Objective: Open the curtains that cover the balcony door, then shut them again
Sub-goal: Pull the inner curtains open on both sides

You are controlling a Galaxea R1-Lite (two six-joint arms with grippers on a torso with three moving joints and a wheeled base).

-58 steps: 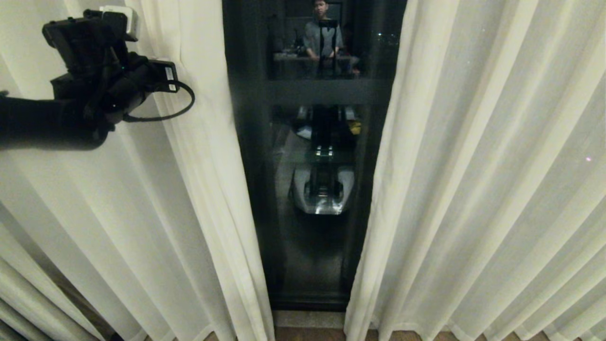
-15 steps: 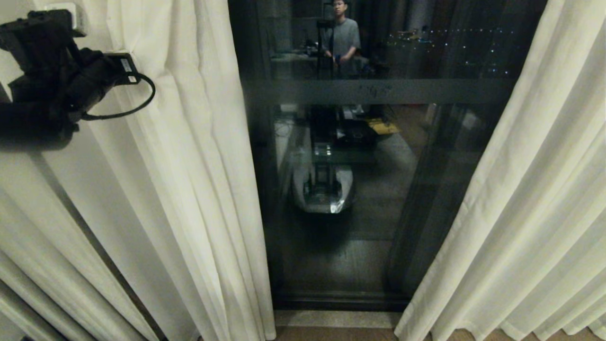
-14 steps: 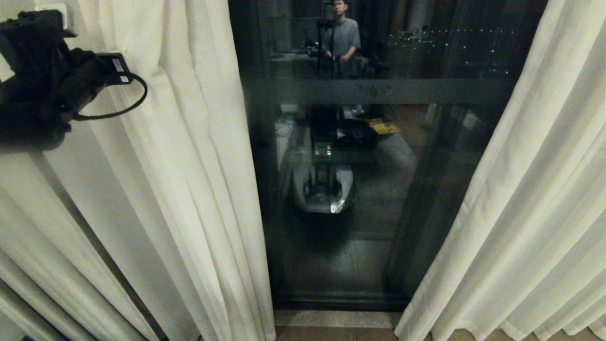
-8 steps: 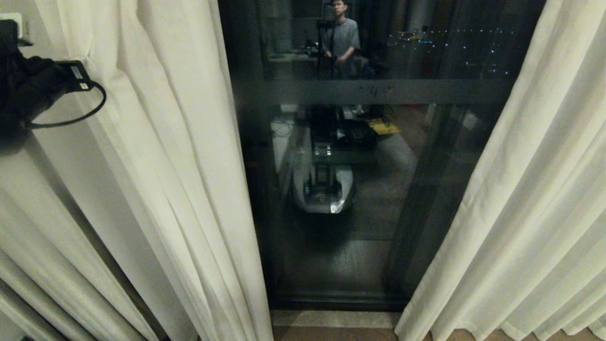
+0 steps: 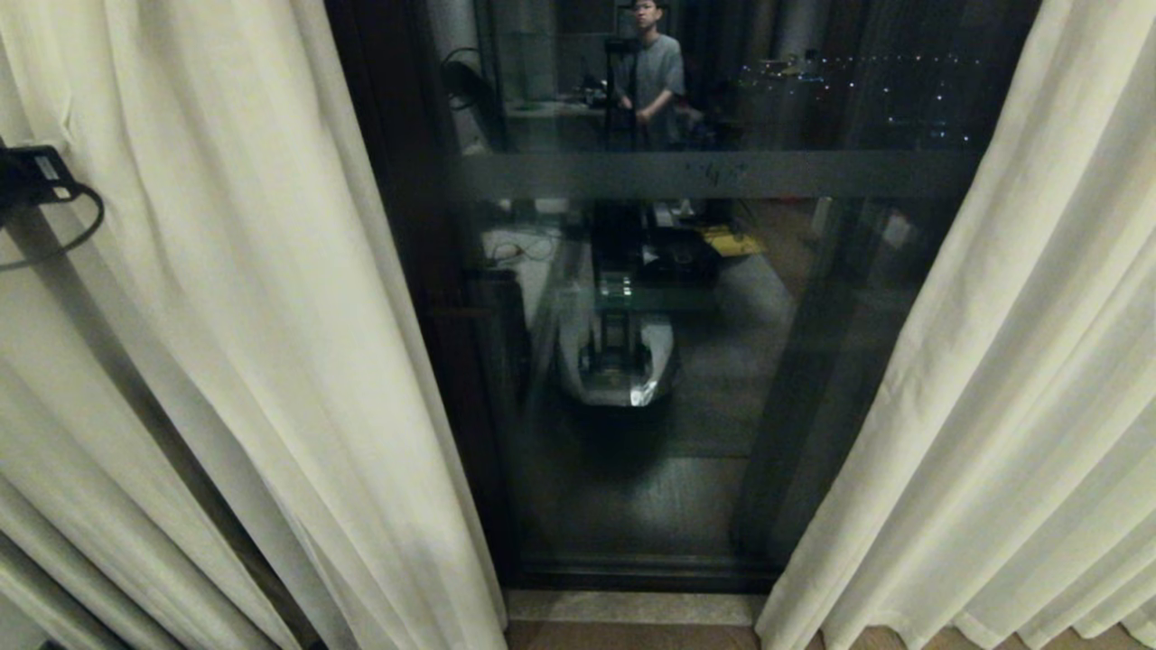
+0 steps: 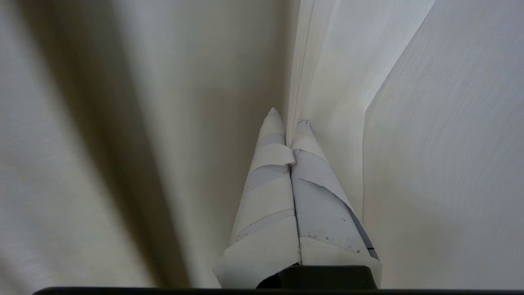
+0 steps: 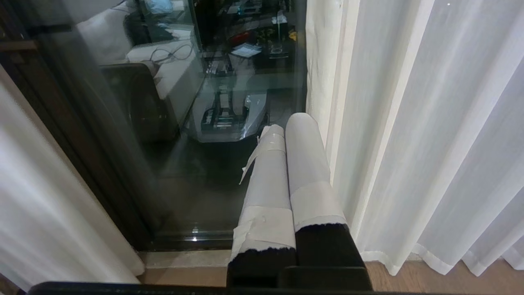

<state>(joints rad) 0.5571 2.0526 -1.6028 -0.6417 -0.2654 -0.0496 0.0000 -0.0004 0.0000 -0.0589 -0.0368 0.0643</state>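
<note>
The curtains hang apart as two cream panels, the left panel and the right panel. Between them the balcony door shows dark glass, a frosted band and a brown-black frame. My left gripper is shut on a vertical fold of the left curtain. In the head view only its black wrist and cable show at the far left edge. My right gripper is shut and holds nothing. It hangs low beside the right curtain's inner edge.
The glass reflects a standing person and my own base. A pale stone threshold runs under the door, with wood floor in front. The right curtain's hem reaches the floor.
My left arm has swung left, nearly out of the head view, dragging the left curtain's edge with it. More of the dark door frame is uncovered. The right curtain, pulled aside earlier, has stayed put.
</note>
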